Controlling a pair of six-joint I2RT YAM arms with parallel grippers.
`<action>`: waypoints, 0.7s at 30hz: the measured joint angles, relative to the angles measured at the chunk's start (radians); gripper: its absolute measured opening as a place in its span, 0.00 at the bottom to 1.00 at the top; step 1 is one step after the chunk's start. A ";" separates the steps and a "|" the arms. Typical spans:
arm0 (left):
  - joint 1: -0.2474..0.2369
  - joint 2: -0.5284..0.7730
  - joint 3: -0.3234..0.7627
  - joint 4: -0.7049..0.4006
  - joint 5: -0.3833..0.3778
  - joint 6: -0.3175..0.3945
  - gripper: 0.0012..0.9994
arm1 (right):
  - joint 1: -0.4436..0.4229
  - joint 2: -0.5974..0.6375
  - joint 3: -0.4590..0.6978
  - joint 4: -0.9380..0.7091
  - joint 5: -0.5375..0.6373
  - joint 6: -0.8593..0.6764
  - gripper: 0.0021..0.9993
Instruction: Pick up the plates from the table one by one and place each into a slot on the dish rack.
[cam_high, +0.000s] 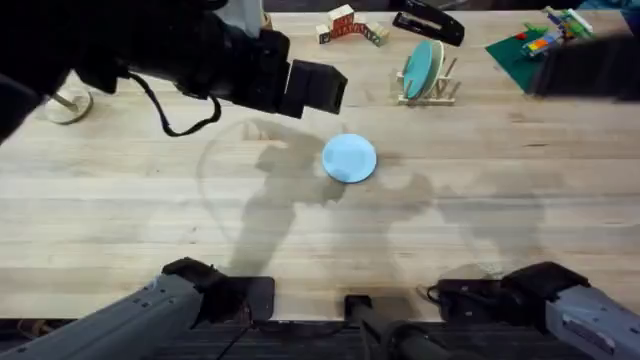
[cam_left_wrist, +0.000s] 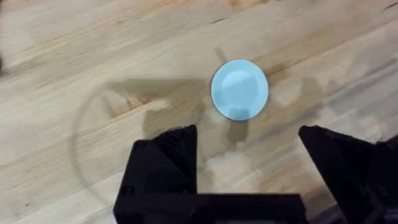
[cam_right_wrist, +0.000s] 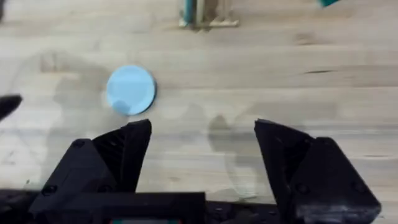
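The left gripper (cam_left_wrist: 247, 171) has its black fingers (cam_left_wrist: 163, 163) spread wide and holds nothing; it hangs above the table (cam_high: 120, 210), with the sky-blue plate (cam_left_wrist: 240, 89) lying flat on the planks just beyond the gap between its fingertips. The right gripper (cam_right_wrist: 202, 162) is likewise parted and empty, raised over bare wood with the same plate off to one side of it. In the overhead view the sky-blue plate (cam_high: 350, 158) sits near the table's middle, well apart from the dish rack (cam_high: 430, 92) at the far edge, where the teal plate (cam_high: 421, 68) stands upright between the dowels.
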 joint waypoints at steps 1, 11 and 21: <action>0.000 0.000 0.000 -0.001 0.004 0.000 0.99 | 0.000 -0.030 -0.053 0.023 -0.023 -0.003 1.00; 0.000 0.000 0.000 -0.065 0.031 0.000 1.00 | 0.000 -0.088 -0.297 0.121 -0.205 -0.015 1.00; 0.008 0.000 -0.005 -0.084 0.065 -0.006 0.11 | 0.000 -0.025 -0.301 0.123 -0.232 -0.019 1.00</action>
